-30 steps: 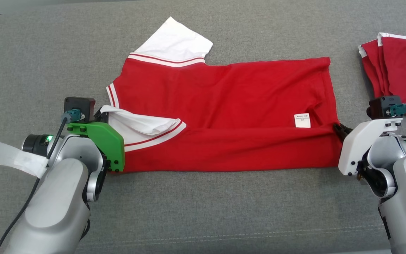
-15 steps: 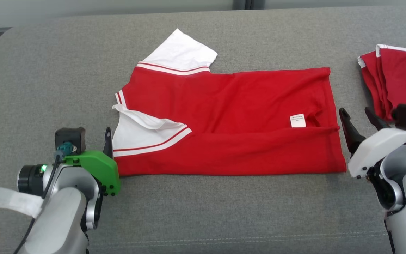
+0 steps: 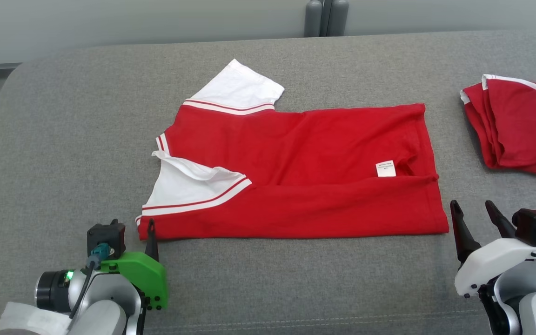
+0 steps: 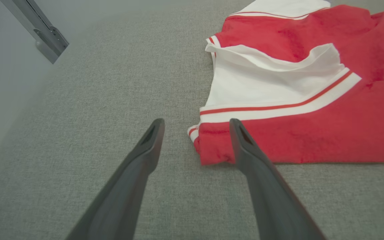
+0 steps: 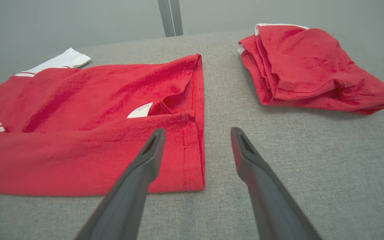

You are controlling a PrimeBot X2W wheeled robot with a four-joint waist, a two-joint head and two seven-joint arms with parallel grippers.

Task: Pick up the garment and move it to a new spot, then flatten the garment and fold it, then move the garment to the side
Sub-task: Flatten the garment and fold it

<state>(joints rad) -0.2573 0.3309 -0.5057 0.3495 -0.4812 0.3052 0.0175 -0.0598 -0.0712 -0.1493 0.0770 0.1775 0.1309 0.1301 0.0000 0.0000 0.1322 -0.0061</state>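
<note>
Both arms sit low at the near edge of the grey padded surface [image 3: 63,139], rising from the bottom corners of the head view with their fingers pointing toward the far edge. The left gripper [image 4: 196,124] has its jaws spread wide with nothing between them. In its wrist view one finger's tip overlaps the near left corner of the garment [image 3: 305,158], though it is hard to tell whether it touches the cloth or hangs above it. The right gripper [image 3: 472,208] is likewise wide open and empty, over bare fabric just off the garment's near right corner.

The garment, a red shirt with white sleeves, lies flat across the middle of the surface. Its near long side is folded over, up to a small white label [image 3: 385,168]. One white sleeve [image 3: 240,86] points to the far edge; the other [image 3: 189,188] lies folded on the red at the left end. A second red garment [image 3: 514,125] lies bundled by the right edge, apart from the first
</note>
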